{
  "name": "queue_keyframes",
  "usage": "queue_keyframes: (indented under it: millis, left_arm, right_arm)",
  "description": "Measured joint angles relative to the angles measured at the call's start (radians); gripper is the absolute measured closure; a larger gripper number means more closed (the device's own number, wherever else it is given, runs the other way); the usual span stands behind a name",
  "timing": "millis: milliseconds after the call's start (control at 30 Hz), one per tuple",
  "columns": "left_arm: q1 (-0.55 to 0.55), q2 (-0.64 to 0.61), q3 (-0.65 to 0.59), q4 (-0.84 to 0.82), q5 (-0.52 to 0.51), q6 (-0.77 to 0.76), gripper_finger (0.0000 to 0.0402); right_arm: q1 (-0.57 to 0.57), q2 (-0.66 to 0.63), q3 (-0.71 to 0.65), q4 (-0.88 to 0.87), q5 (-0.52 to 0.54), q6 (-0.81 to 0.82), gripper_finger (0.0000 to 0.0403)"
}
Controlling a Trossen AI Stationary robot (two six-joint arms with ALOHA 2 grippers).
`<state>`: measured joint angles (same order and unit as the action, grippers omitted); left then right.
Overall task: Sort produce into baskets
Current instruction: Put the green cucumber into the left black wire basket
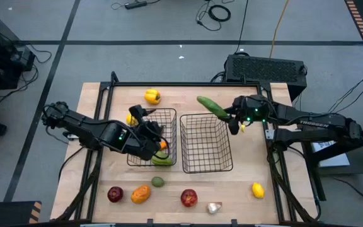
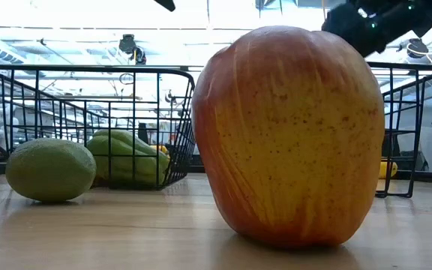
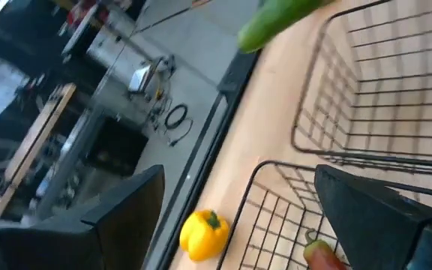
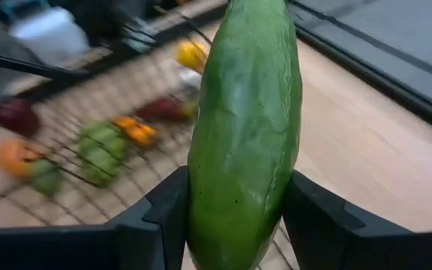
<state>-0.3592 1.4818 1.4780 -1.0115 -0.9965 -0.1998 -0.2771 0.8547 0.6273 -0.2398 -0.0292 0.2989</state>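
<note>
My right gripper (image 1: 234, 118) is shut on a green cucumber (image 1: 212, 107) above the far right corner of the right wire basket (image 1: 205, 165). My left gripper (image 1: 145, 123) is open and empty over the left basket (image 1: 131, 157), which holds a green pepper (image 1: 162, 160) and an orange piece (image 1: 162, 145). In the left wrist view its fingers (image 3: 126, 217) stand wide apart. A yellow pepper (image 1: 152, 96) lies on the table beyond the left basket. Two red apples (image 1: 115, 194) (image 1: 188, 198), an orange pepper (image 1: 141, 193), a green fruit (image 1: 158, 182), a garlic bulb (image 1: 213, 207) and a lemon (image 1: 258, 189) lie along the near edge. My right gripper pinches the cucumber's two sides (image 4: 201, 210) between its two fingers (image 4: 317, 221), near the cucumber's right end. The fingers come from the table's right. The cucumber sticks out ahead of them toward the far left, lifted clear of table and basket.
In the low view the near apple (image 2: 287, 135) fills the middle, with the green fruit (image 2: 51, 169) to its left. Both baskets stand side by side mid-table with a narrow gap. The bare wooden table (image 1: 257, 157) lies right of the right basket. A black box (image 1: 266, 66) sits behind the far edge.
</note>
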Motion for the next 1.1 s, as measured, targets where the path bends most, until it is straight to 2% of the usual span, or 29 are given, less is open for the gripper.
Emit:
queue_keyframes:
  millis: [133,300,433,533,733,1100]
  left_arm:
    - [0.0,0.01,0.0,0.134,0.109,0.156,0.0052]
    - [0.011,0.042,0.0,0.3,0.192,0.306,0.0049]
    - [0.042,0.072,0.0,0.368,0.286,0.364,0.0022]
    - [0.06,0.103,0.0,0.388,0.315,0.388,0.0005]
    - [0.071,0.16,0.0,0.409,0.36,0.45,0.0008]
    - [0.085,0.202,0.0,0.43,0.352,0.55,0.0009]
  right_arm:
    - [0.083,0.014,0.0,0.088,-0.003,0.006,0.0231]
    - [0.189,0.053,0.0,0.171,-0.003,0.006,0.0231]
    - [0.254,0.098,0.0,0.2,-0.001,0.006,0.0231]
    - [0.289,0.133,0.0,0.225,0.003,0.006,0.0231]
    - [0.325,0.202,0.0,0.278,0.011,0.003,0.0231]
    - [0.326,0.278,0.0,0.375,0.003,0.006,0.0231]
